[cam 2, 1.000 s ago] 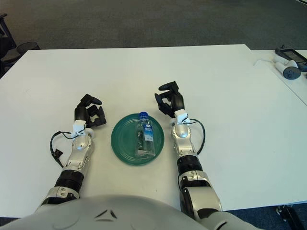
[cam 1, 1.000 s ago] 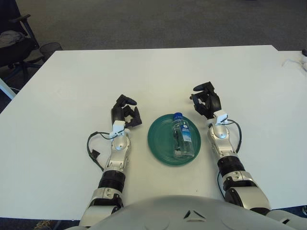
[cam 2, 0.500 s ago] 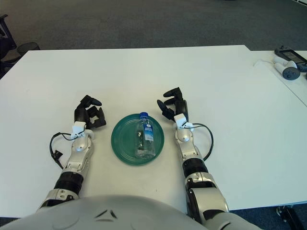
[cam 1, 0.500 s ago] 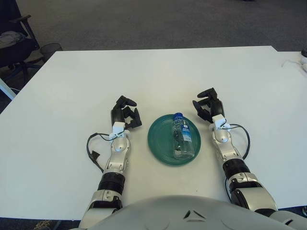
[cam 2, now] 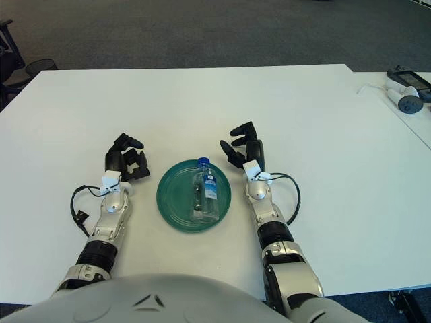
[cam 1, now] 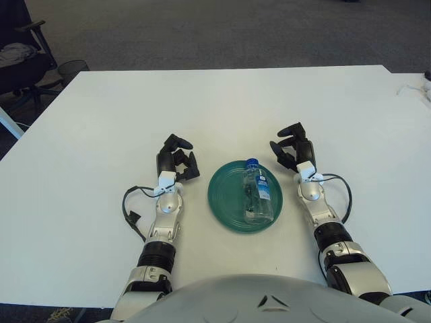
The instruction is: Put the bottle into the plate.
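The bottle (cam 1: pixel 258 197) lies on its side in the plate (cam 1: pixel 222 205). Both hands hold nothing: right hand (cam 1: pixel 292 149) partly curled, left hand (cam 1: pixel 176 161) curled. A nudge could roll the bottle out.

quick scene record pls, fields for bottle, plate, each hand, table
bottle: clear with blue cap, lying on its side in the plate, cap pointing away from the robot
plate: green, round, on the table between the hands
left hand: left of the plate, holds nothing
right hand: right of the plate, fingers relaxed, holds nothing
table: white
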